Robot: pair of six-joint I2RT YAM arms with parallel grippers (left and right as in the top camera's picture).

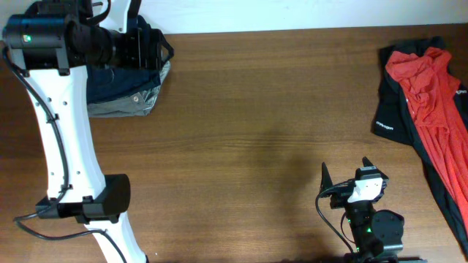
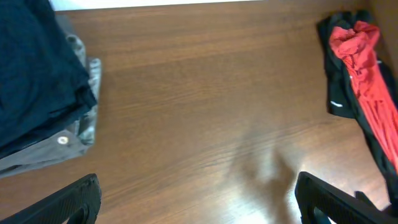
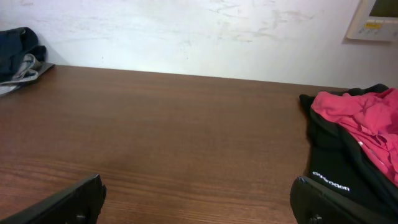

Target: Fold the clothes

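Observation:
A folded stack of clothes, dark blue on top of grey (image 1: 124,91), lies at the far left of the table; it also shows in the left wrist view (image 2: 37,93) and the right wrist view (image 3: 18,53). An unfolded black and red garment (image 1: 424,102) lies heaped at the right edge; it also shows in the left wrist view (image 2: 360,81) and the right wrist view (image 3: 354,137). My left gripper (image 1: 153,47) (image 2: 196,199) is open and empty, raised beside the folded stack. My right gripper (image 1: 345,172) (image 3: 199,199) is open and empty near the front edge.
The brown wooden table (image 1: 263,109) stretches between the stack and the heap. A white wall with a small panel (image 3: 376,18) stands behind the table's far edge.

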